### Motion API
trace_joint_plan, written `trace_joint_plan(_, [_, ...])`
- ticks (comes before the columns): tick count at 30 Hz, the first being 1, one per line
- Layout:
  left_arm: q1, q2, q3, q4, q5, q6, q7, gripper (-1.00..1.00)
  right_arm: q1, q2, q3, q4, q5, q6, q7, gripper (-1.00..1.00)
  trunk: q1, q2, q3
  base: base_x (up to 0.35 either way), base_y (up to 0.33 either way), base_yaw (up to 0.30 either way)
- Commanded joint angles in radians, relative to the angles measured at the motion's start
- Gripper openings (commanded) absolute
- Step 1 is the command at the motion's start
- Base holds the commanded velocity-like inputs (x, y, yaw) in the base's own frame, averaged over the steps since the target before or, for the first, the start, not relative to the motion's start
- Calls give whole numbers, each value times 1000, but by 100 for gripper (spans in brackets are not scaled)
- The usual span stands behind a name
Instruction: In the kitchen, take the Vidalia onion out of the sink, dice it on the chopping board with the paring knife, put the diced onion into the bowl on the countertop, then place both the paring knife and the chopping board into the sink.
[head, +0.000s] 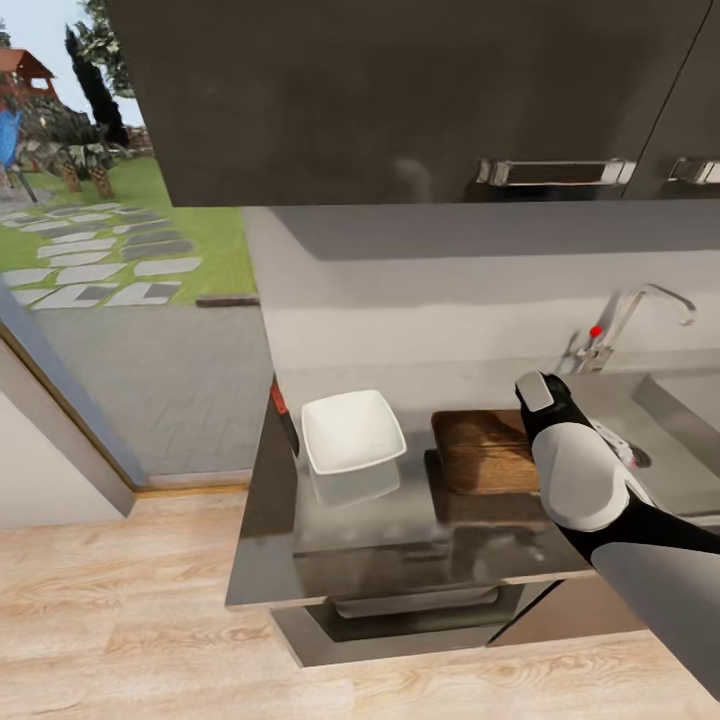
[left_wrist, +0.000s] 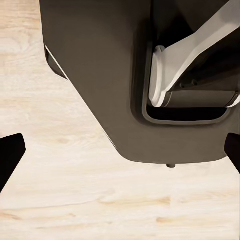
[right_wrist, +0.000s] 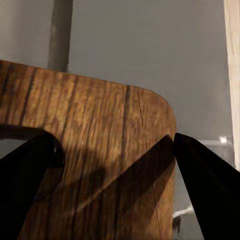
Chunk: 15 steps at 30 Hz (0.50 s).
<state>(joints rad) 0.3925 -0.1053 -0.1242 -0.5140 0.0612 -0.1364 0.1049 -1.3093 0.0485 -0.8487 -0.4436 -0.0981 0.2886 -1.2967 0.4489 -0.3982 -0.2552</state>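
The right gripper (right_wrist: 112, 200) hangs over the chopping board (right_wrist: 95, 135), its two dark fingers (right_wrist: 205, 190) spread wide, one on each side of the board's rounded corner; whether they touch the wood I cannot tell. From the head camera the board (head: 480, 450) lies on the glossy countertop (head: 400, 520) with the white bowl (head: 352, 432) just beside it at nine o'clock. The paring knife (head: 284, 412) rests at the bowl's nine o'clock, by the counter's edge. The sink (head: 680, 440) sits at the board's three o'clock, its tap (head: 625, 325) at one o'clock. The left gripper (left_wrist: 120, 155) is parted wide over plank floor (left_wrist: 75, 200), holding nothing. No writing is readable
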Motion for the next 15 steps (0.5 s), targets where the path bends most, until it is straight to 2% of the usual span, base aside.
trace_joint_plan(1, [0,1,-8,-1,6,-2,6,100,-1,2,-1,-3,-2,6,-2,-100,1,-2,-2,234,0,0])
trace_joint_plan(6, [0,1,-8,8,6,-2,-11,100,-1,3,-1,-3,-2,2,-3,-100,1,-2,-2,140,0,0])
trace_joint_plan(9, [0,1,-8,10,6,-2,-13,100,-1,4,-1,-3,-2,1,-2,-100,1,-2,-2,35,0,0])
trace_joint_plan(15, [0,1,-8,15,6,-1,-14,100,-1,5,-1,-2,26,1,-1,-100,1,-2,-7,2,0,0])
